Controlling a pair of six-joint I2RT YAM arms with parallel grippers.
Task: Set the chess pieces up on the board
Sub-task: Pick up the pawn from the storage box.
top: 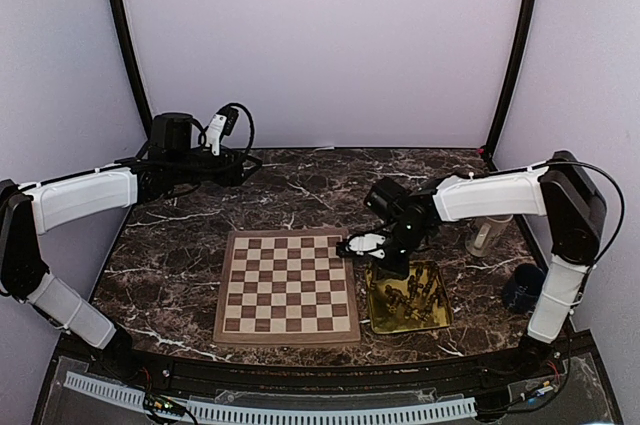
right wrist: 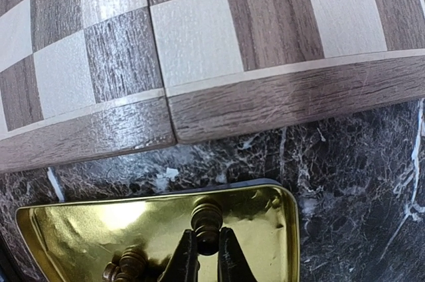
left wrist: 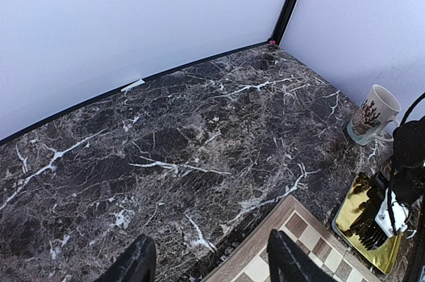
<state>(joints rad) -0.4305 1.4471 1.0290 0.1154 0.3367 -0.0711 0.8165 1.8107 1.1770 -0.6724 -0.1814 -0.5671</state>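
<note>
Nearest my side, the board (top: pixel 288 285) lies flat on the marble table (left wrist: pixel 166 142), square to the front edge, and a fold seam crosses its border in the right wrist view. Just to its right sits a gold tray (top: pixel 383 321), and every one of the chess pieces (top: pixel 412 293) I can see is heaped inside it.

My right gripper (right wrist: pixel 207 232) is down in the tray's corner closest to the board. Its fingers (right wrist: pixel 188 255) are pinched nearly together on one chess piece (right wrist: pixel 207 214). That piece's long axis runs in line with the fingers, and its knobbed end points toward the board's border. I cannot tell whether it is lying on the tray floor or has been lifted off it. Another piece (right wrist: pixel 126 269) lies just to its left.

Farther back on the right stands a pale mug (left wrist: pixel 373 113) with a dark red print, but I can make out no lettering on it.

Farthest off, my left gripper (left wrist: pixel 209 237) hangs high over the back left of the table, with its jaws spread wide and nothing between them.
</note>
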